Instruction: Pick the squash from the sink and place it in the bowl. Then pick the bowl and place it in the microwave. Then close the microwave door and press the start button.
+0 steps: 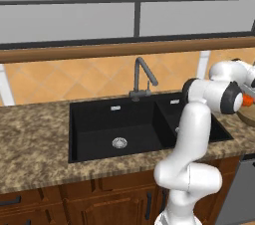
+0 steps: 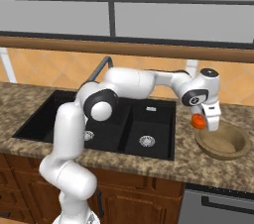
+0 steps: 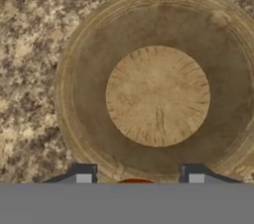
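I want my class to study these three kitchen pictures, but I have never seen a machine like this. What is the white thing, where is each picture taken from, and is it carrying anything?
The white thing is a jointed robot arm in a simulated kitchen. Two pictures come from cameras riding behind it, one on its left and one on its right. The third looks down along its hand.

In the speckled granite counter sits a black two-basin sink with a grey tap. To the right of it, a round wooden bowl rests on the counter.

At the arm's end, the gripper, a two-fingered claw, is closed on a small orange squash. It hangs just above the bowl's near rim. The hand view shows the bowl's inside bare, so the squash is not yet dropped in.
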